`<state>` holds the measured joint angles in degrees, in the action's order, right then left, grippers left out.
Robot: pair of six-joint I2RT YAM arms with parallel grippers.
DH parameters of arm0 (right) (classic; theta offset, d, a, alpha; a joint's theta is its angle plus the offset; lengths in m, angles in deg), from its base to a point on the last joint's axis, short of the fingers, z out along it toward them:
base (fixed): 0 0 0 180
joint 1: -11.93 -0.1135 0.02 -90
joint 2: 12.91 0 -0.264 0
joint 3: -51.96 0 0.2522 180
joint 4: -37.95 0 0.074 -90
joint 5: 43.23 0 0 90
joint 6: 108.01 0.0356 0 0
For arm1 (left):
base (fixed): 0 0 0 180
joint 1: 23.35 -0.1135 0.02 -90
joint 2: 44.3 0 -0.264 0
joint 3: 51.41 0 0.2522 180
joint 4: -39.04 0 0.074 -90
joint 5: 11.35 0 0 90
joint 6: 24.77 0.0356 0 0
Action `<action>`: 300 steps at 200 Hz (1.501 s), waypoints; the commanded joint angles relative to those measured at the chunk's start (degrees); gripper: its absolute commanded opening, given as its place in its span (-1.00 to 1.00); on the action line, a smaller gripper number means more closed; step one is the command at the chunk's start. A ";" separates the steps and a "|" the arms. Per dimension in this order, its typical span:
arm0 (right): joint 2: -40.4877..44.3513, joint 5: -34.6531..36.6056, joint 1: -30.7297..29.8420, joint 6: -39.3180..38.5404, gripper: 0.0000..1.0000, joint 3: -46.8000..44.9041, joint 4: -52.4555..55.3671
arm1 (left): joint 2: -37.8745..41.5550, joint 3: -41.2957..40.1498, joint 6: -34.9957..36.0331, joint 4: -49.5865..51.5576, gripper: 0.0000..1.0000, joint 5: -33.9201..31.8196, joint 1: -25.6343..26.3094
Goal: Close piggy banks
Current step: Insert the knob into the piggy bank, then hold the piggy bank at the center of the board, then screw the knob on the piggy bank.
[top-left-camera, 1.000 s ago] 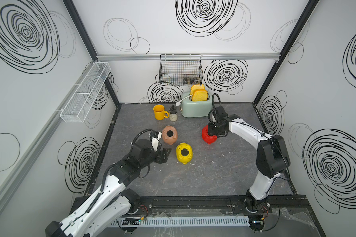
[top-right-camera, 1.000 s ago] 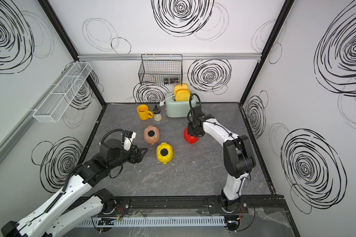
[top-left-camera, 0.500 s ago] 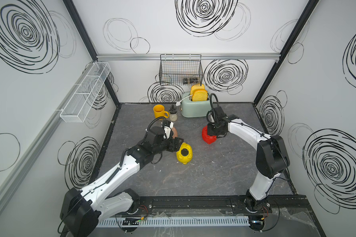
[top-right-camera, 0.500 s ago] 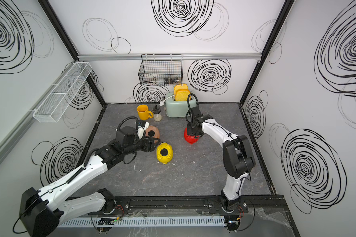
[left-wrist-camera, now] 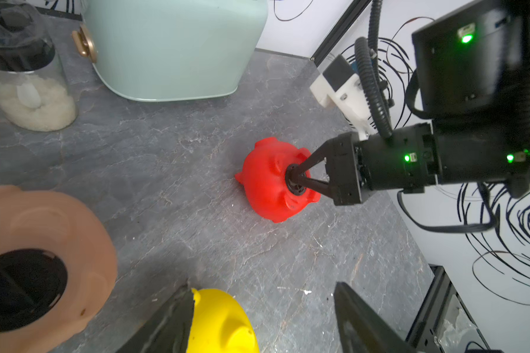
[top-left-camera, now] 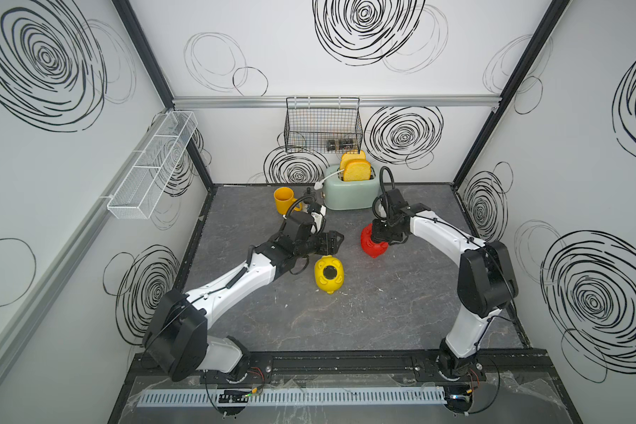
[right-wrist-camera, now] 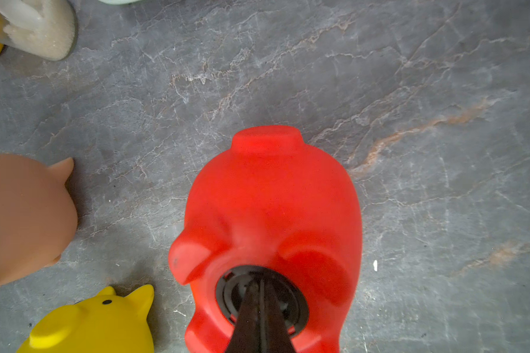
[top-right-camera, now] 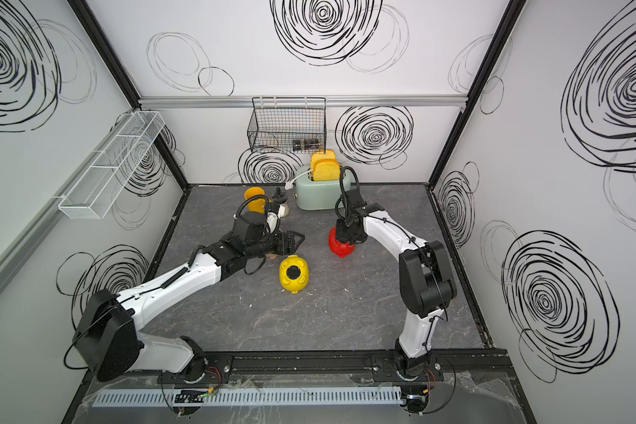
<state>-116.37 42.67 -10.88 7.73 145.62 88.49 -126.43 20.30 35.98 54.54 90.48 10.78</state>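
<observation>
The right gripper (right-wrist-camera: 260, 287) has its jaws clenched tip to tip. The joined tips press on the middle of the small black round plug (right-wrist-camera: 227, 293), which sits in the belly hole of the glossy red plastic piggy bank (left-wrist-camera: 266, 180). Whether they pinch a rib of the plug cannot be told. The red pig lies belly up on the grey marbled tabletop (top-left-camera: 382, 301), near the mint-green toaster (top-left-camera: 349, 192).

The left gripper (left-wrist-camera: 263, 288) hangs with its jaws parted and empty, above the gap between the pale pink plastic piggy bank (left-wrist-camera: 43, 226) and the yellow plastic piggy bank (top-left-camera: 329, 275). Both lie belly up with dark round holes showing; whether these are plugged or open is unclear.

The step in hand looks like seating the red pig's plug. The next move probably calls for a firm push or twist until the plug sits flush. A straight lift-off would then keep the plug from being dragged out.
</observation>
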 commanded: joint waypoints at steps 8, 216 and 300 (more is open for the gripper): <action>-2.61 -0.69 0.29 0.24 -1.00 -2.23 1.54 | -5.63 5.23 -1.24 -6.31 0.54 2.26 0.08; -0.35 0.36 1.80 -6.66 -1.00 -8.18 3.11 | -41.12 30.46 -4.27 -16.41 0.62 15.80 -1.12; -0.27 -1.29 2.25 -7.82 -1.00 -7.69 3.30 | -47.19 34.30 -4.58 -14.66 0.59 16.64 0.50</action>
<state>-113.93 40.27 -9.06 1.04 140.98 84.55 -172.94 53.09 31.78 40.92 106.11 11.17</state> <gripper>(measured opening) 0.051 0.803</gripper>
